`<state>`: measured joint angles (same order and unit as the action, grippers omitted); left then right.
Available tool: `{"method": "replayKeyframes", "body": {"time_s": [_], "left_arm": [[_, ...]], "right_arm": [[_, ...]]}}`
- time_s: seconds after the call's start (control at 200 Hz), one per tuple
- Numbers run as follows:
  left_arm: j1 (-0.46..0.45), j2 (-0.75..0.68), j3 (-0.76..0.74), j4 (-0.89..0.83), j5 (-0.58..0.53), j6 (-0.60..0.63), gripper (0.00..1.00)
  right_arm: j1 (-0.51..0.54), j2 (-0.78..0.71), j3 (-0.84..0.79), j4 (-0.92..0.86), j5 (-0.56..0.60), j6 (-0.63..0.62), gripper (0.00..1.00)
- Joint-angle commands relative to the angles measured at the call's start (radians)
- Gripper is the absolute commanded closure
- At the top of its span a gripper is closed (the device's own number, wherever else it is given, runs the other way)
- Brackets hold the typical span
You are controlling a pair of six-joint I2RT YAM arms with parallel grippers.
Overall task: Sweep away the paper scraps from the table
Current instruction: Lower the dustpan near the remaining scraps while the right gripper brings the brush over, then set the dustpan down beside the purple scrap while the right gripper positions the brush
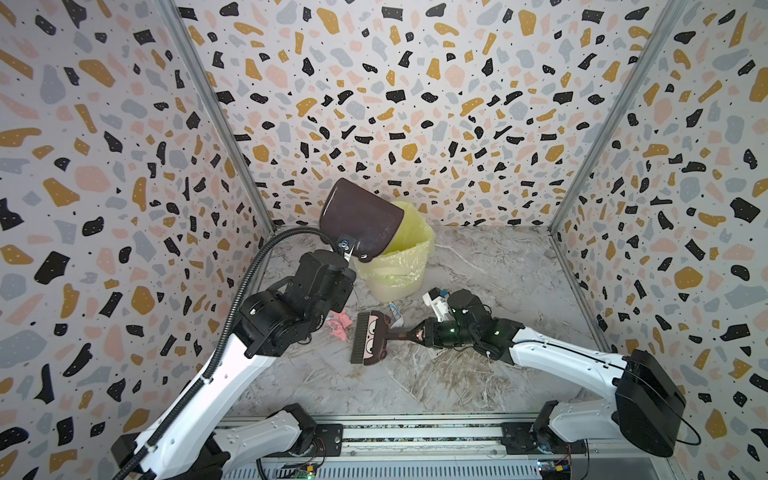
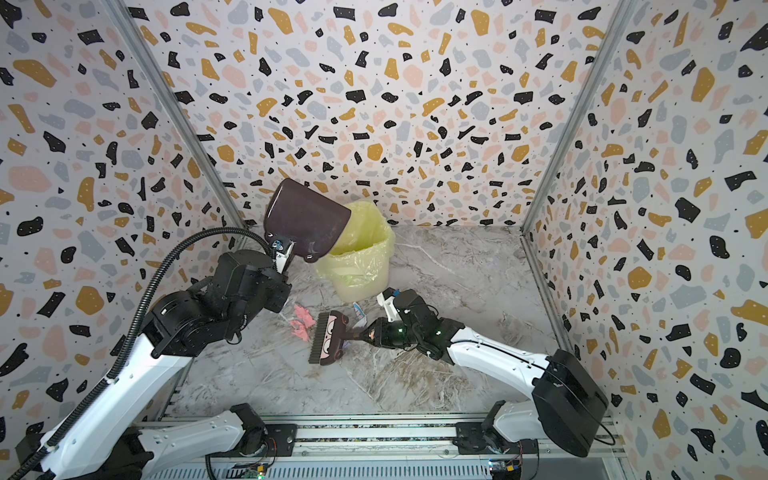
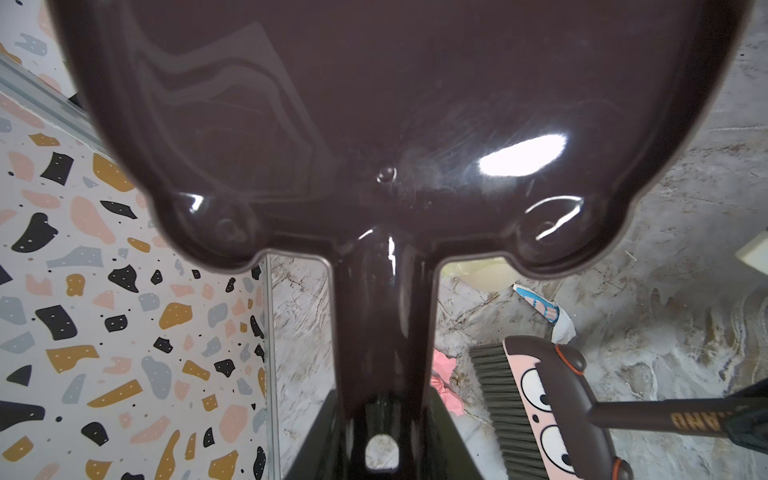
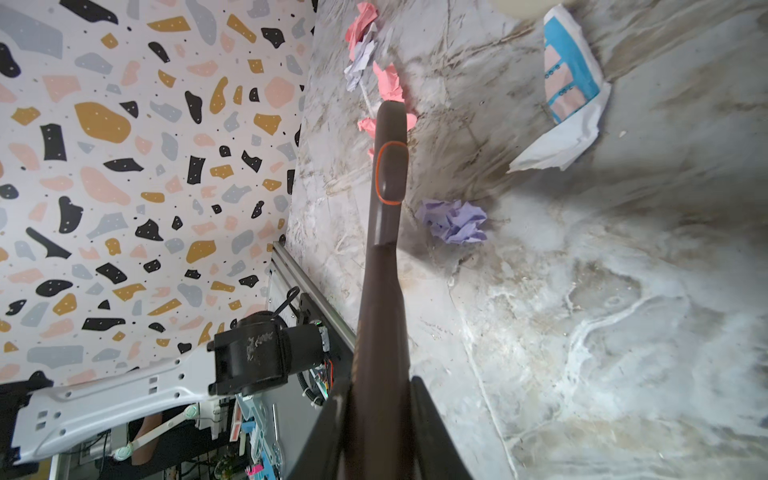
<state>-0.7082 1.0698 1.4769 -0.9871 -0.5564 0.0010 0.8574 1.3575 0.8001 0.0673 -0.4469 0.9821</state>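
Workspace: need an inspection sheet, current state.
Surface: marble-patterned table, scraps not cleared.
Job's things: pink paper scraps beside the hand brush bristles; lilac scrap and white-blue printed scrap near the brush; bin, yellow-lined, upright behind.
Clutter: nothing seen.
Grippers: left gripper shut on the dustpan handle, pan tilted over the bin; right gripper shut on the brush handle.
Cables: black corrugated conduit along the left arm.
Surroundings: terrazzo-print walls; aluminium rail in front.

Raised left gripper [image 1: 347,249], wrist tipped up, clamps dustpan handle [image 3: 382,332]; low, level right gripper [image 1: 420,333] clamps brush handle [image 4: 380,311].
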Motion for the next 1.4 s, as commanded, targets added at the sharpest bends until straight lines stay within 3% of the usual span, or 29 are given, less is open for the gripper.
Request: {"method": "replayKeyframes", "body": {"time_s": [0.0,0.2,0.36,0.551,0.721,0.941,1.171,1.392], "left_arm": [[-0.003,-0.013,-0.009,0.012,0.014,-0.020,1.00],[-0.003,-0.008,-0.017,0.018,0.040,-0.027,1.00],[-0.003,-0.013,-0.025,0.013,0.039,-0.028,1.00],[-0.004,-0.021,-0.048,0.017,0.046,-0.034,1.00],[-0.004,-0.018,-0.070,0.026,0.073,-0.038,1.00],[-0.011,-0.011,-0.058,0.035,0.103,-0.042,1.00],[-0.048,0.005,-0.013,0.029,0.111,-0.043,1.00],[-0.131,0.032,0.006,0.018,0.118,-0.066,1.00]], "right_arm": [[0.001,0.017,0.029,0.095,0.028,0.039,1.00],[-0.038,0.052,0.006,0.110,0.063,0.064,1.00],[-0.093,-0.014,-0.073,0.061,0.068,0.078,1.00],[-0.169,-0.204,-0.221,-0.065,0.064,0.088,1.00],[-0.271,-0.474,-0.333,-0.284,0.047,0.087,1.00],[-0.322,-0.697,-0.308,-0.480,0.050,0.092,1.00],[-0.322,-0.620,-0.139,-0.482,0.066,0.022,1.00],[-0.329,-0.457,-0.113,-0.335,0.056,-0.023,1.00]]}}
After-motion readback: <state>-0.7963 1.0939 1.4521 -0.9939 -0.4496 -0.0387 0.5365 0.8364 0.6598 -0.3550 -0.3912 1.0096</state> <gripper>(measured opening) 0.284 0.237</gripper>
